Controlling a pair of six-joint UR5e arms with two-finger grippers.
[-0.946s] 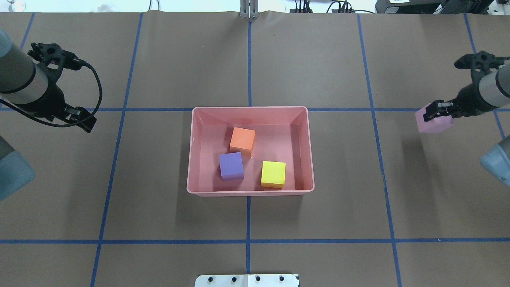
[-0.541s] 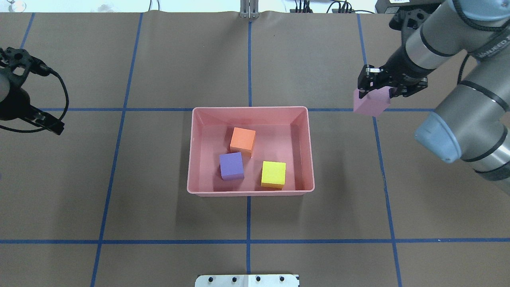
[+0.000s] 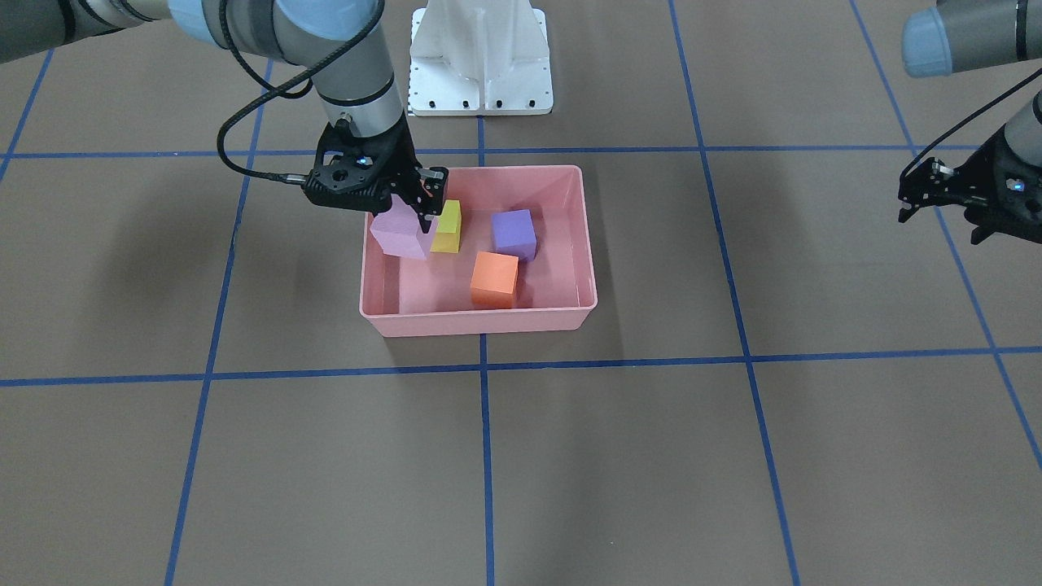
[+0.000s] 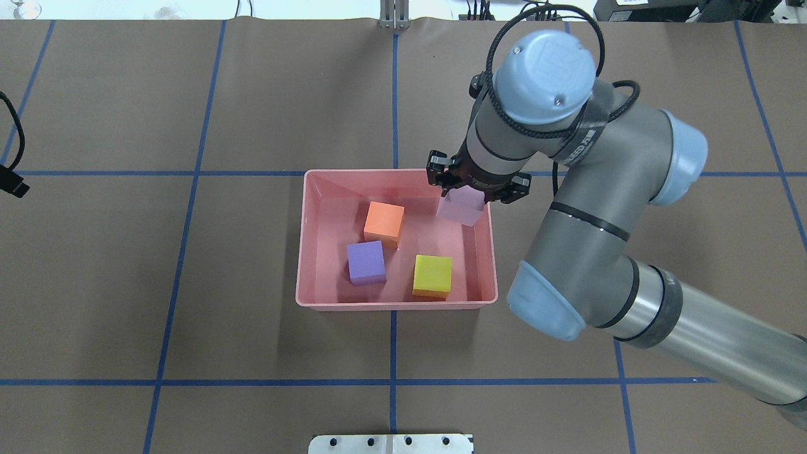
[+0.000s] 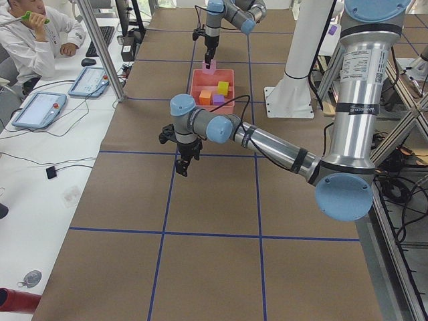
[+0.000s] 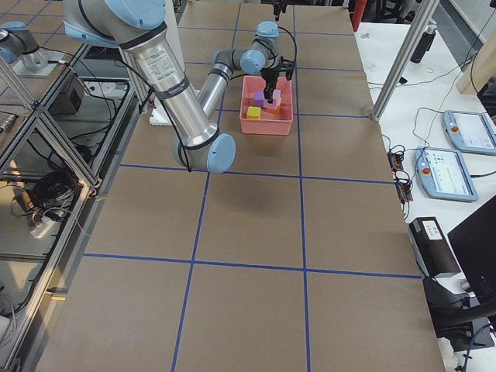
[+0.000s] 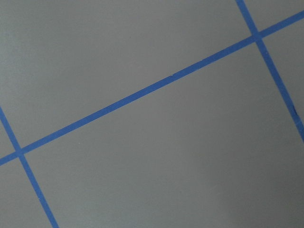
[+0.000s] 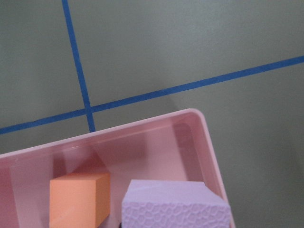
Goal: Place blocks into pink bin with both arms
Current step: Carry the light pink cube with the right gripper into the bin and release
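The pink bin (image 4: 394, 306) (image 3: 480, 324) stands at the table's middle. In it lie the orange cube (image 4: 384, 221) (image 3: 494, 279), the purple cube (image 4: 366, 262) (image 3: 514, 233) and the yellow cube (image 4: 432, 275) (image 3: 447, 226). My right gripper (image 4: 470, 194) (image 3: 404, 218) is shut on the light pink cube (image 4: 461, 209) (image 3: 399, 233) (image 8: 173, 206). It holds the cube above the bin's far right corner, just inside the rim. My left gripper (image 3: 942, 224) (image 5: 182, 167) is open and empty, far out on my left side above bare table.
The white base mount (image 3: 480, 57) (image 4: 391, 443) sits at the table's near edge. Blue tape lines (image 7: 142, 92) grid the brown table. A person (image 5: 40, 33) sits at a side desk with tablets beyond the table's far edge.
My right arm swung from the table's right side to above the bin's far right corner, carrying the light pink cube. My left arm drew back leftward, almost out of the overhead view.
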